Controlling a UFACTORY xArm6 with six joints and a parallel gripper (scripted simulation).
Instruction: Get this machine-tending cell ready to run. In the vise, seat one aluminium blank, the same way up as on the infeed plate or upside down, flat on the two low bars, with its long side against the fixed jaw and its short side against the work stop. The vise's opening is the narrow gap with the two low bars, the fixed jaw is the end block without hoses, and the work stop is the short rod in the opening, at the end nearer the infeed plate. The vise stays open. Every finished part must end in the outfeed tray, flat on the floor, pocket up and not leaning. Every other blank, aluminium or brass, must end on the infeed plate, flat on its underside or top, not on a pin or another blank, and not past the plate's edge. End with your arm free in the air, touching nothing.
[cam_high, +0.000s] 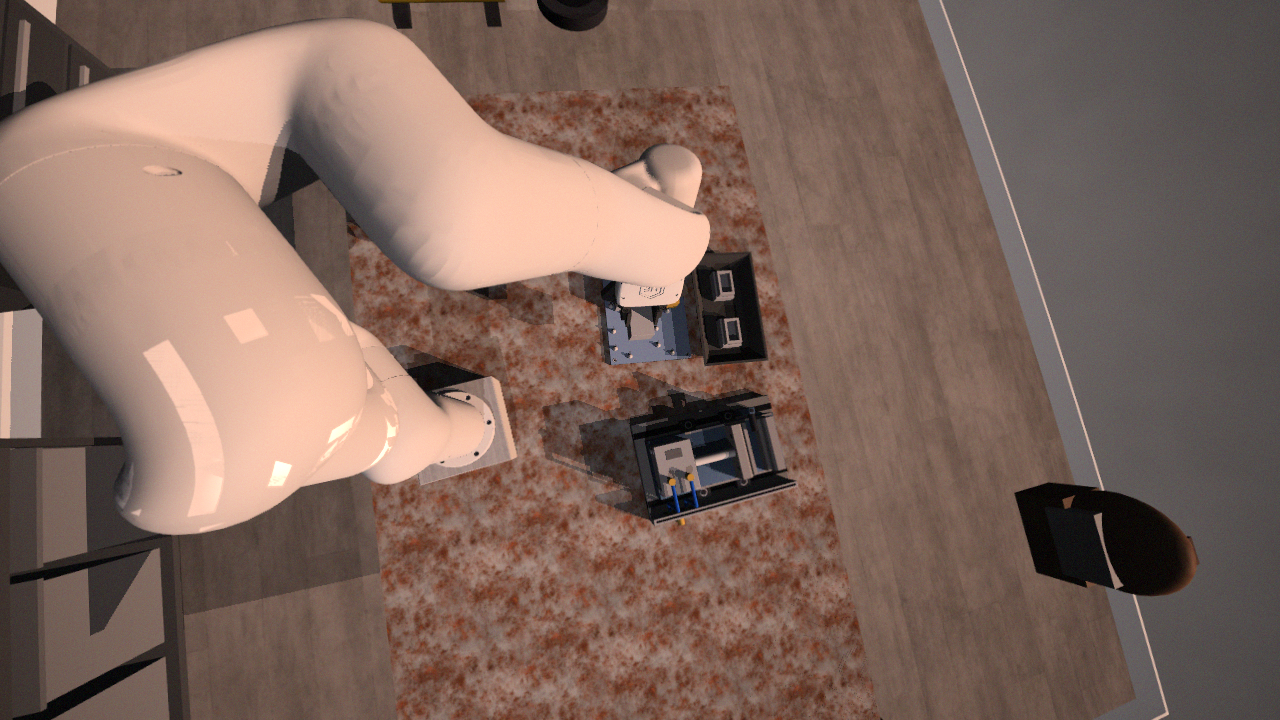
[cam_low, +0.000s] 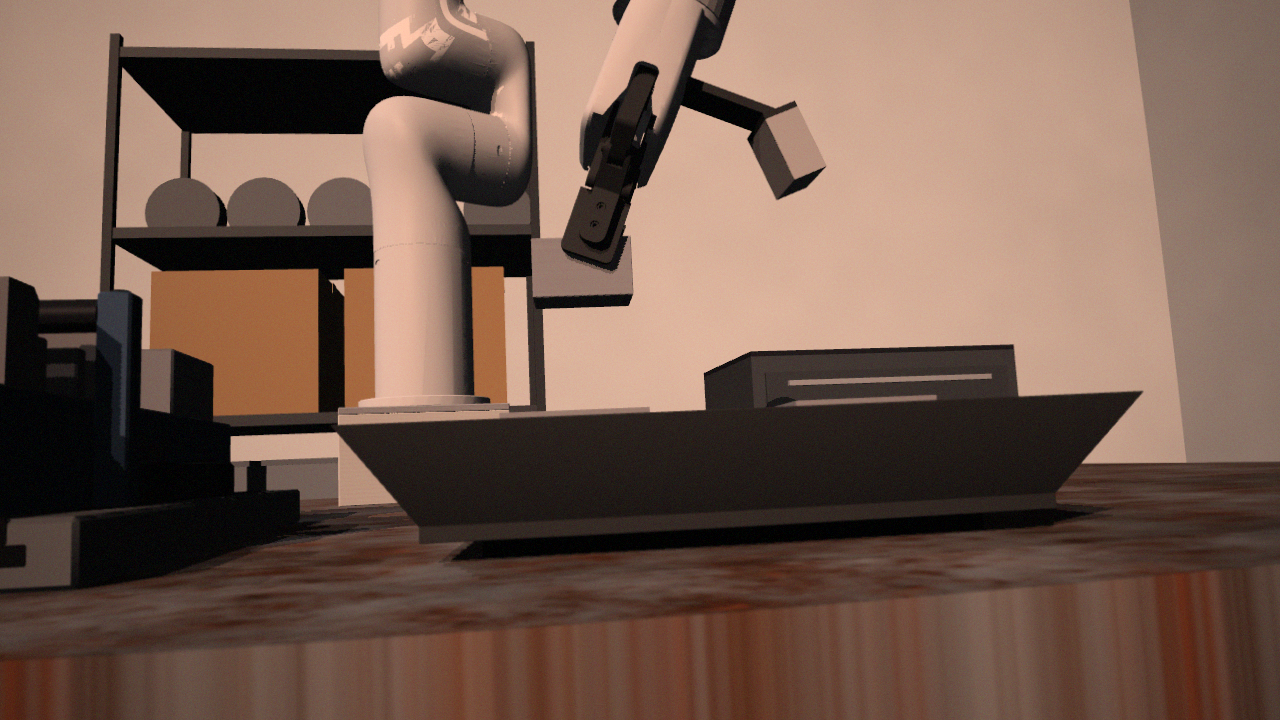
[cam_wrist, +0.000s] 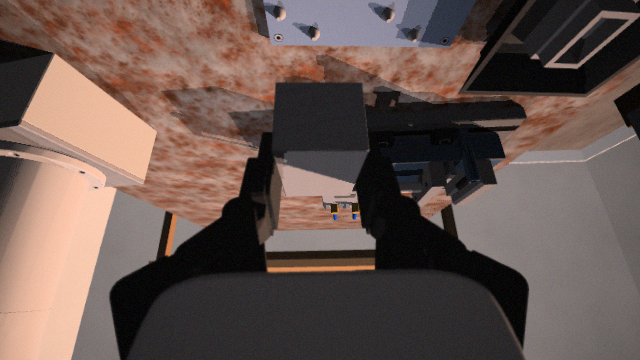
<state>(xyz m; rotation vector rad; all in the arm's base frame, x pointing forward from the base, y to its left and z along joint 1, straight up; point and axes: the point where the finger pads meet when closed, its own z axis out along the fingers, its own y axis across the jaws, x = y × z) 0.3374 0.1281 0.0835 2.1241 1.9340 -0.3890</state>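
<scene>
While jaws clamp it, the blank (cam_low: 581, 274) hangs level.

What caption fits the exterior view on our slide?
Gripper shut on a grey blank, held in the air behind the outfeed tray.

On the desk (cam_high: 501, 573), the infeed plate (cam_high: 626, 351) and the outfeed tray (cam_high: 757, 308) lie side by side with a narrow gap between them, with the vise (cam_high: 716, 447) apart from them, nearer the bottom of the top view. Two finished parts (cam_high: 723, 331) sit in the tray. The pincer (cam_low: 597, 240) hangs above the infeed plate, clamped on a blank (cam_low: 581, 277) well above the desk, and the arm's base (cam_high: 501, 394) stands left of the vise.
</scene>
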